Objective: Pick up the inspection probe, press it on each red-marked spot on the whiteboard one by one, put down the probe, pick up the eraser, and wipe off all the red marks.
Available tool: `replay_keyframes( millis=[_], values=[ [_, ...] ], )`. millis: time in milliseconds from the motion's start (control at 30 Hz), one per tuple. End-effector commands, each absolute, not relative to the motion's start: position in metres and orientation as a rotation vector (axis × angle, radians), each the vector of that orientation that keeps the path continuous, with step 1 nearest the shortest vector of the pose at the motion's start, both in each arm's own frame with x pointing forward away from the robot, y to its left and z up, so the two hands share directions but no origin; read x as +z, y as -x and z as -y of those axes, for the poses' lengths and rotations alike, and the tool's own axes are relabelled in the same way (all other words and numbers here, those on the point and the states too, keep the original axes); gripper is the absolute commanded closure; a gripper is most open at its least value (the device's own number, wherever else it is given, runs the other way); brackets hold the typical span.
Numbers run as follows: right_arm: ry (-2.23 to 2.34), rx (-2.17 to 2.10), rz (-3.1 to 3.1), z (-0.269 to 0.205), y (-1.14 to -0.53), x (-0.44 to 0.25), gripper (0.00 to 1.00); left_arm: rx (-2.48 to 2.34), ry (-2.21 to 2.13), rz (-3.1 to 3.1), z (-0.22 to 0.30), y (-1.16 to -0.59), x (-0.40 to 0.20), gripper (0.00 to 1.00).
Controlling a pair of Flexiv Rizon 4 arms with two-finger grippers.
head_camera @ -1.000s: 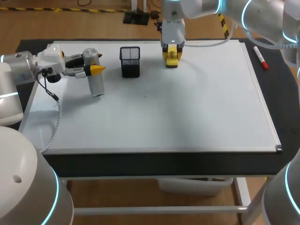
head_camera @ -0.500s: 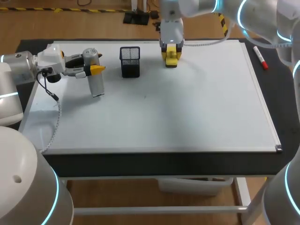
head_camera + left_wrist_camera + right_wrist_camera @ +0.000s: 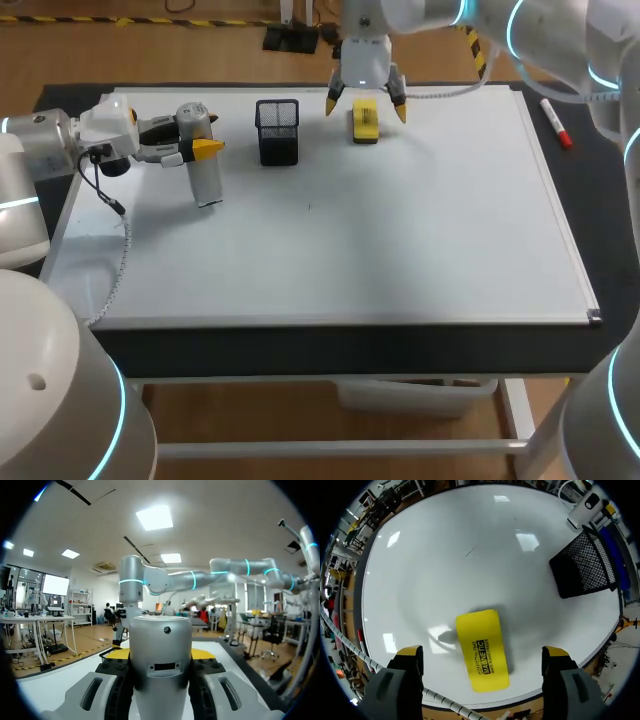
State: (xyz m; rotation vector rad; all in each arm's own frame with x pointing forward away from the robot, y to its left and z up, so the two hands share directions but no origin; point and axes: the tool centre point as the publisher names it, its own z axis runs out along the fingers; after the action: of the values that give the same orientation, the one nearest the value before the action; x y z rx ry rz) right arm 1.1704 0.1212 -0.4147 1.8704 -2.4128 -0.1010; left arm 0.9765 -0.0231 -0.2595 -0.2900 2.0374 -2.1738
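Left of the black mesh holder (image 3: pixel 277 131), head view: the left gripper (image 3: pixel 198 143) clamps the upright probe (image 3: pixel 205 175) over the whiteboard (image 3: pixel 400 240); right of the mesh holder, the right gripper (image 3: pixel 366 102) hangs spread wide above the yellow eraser (image 3: pixel 365 122). Left wrist view: the probe (image 3: pixel 160 660) sits gripped between both fingers. Right wrist view: the eraser (image 3: pixel 482 649) lies flat on the whiteboard between the wide fingers, touching neither, near the mesh holder (image 3: pixel 582 570).

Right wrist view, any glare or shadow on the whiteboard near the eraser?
In the right wrist view, bright light reflections dot the whiteboard, a soft shadow lies beside the eraser, and the board's edge looks curved; in the head view the board shows soft grey shadows.
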Motion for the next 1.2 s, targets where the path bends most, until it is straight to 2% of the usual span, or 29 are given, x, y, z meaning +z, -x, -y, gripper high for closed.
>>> replay_keyframes(
  millis=[33, 567, 1200],
  values=[
    [-1.822, -0.042, 2.495, -0.109, -1.156, -0.398, 0.00, -2.174, 0.289, -2.036, 0.023, -0.976, -0.259, 1.00],
    [-1.567, -0.196, 2.794, -0.081, -1.147, -0.358, 0.00, -2.174, 0.289, -2.036, 0.023, -0.976, -0.259, 1.00],
    [-1.147, -0.669, 3.110, -0.037, -1.131, -0.297, 0.00, -2.174, 0.289, -2.036, 0.023, -0.976, -0.259, 1.00]
  ],
)
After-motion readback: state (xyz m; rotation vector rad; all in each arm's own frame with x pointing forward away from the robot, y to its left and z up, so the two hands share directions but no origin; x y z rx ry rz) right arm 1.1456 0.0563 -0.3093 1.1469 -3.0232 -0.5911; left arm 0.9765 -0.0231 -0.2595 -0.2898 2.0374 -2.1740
